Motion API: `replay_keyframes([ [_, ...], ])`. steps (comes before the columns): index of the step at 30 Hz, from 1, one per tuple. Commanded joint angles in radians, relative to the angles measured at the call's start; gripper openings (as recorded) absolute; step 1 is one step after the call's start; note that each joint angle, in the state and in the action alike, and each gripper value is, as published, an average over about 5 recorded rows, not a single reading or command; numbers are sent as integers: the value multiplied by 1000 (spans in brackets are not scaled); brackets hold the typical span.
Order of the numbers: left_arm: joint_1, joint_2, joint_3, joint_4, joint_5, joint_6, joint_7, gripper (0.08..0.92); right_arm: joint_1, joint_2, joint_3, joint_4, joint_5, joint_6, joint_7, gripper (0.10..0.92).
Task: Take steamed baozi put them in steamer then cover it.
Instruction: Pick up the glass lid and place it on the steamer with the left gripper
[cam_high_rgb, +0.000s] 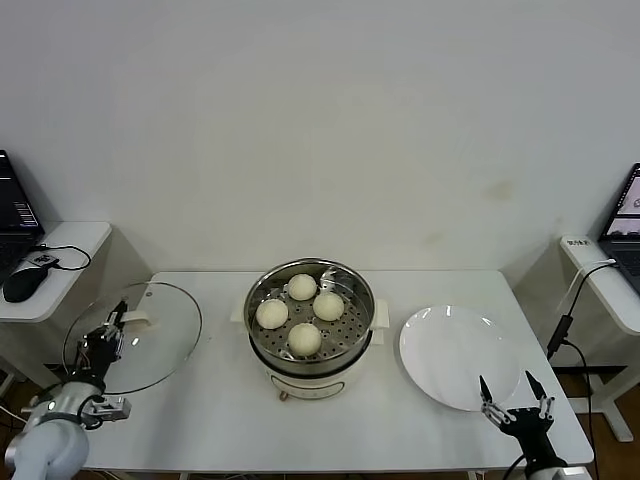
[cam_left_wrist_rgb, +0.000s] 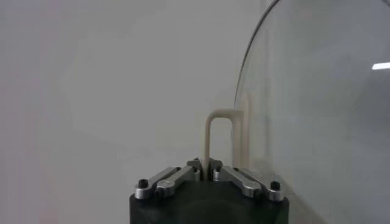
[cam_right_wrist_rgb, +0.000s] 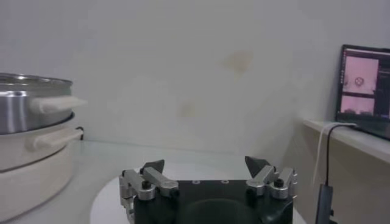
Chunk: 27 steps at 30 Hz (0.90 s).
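Holding cover (cam_high_rgb: 135, 335) by its handle (cam_left_wrist_rgb: 220, 139) in my left gripper (cam_left_wrist_rgb: 205, 170), left of steamer (cam_high_rgb: 311, 318) | risk: thin grip slips, glass strikes rim or baozi (cam_high_rgb: 304, 338) | right gripper (cam_high_rgb: 514, 398) wide, idle.

Your left gripper (cam_left_wrist_rgb: 205, 165): black housing, silver linkage bars, dark screws, white rounded forearm at seven o'clock, your right gripper (cam_right_wrist_rgb: 205, 165): same black body, silver links, pointed dark fingertips (cam_right_wrist_rgb: 155, 165), five o'clock.
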Motion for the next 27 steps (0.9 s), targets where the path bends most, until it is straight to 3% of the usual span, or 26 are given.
replay_keyframes([
  [1,15,86,115,-279,-191,185,161,147,-4,-1,-13,6,-44,16,6,823],
  [6,-63,99,278,-327,-147,273,189,147,-5,4,-25,14,-76,26,19,823],
  [13,-182,63,461,-342,-48,358,228,147,-2,14,-42,6,-153,48,39,823],
  [27,-360,-167,626,-217,221,424,342,147,23,61,-79,-41,-302,74,124,823],
])
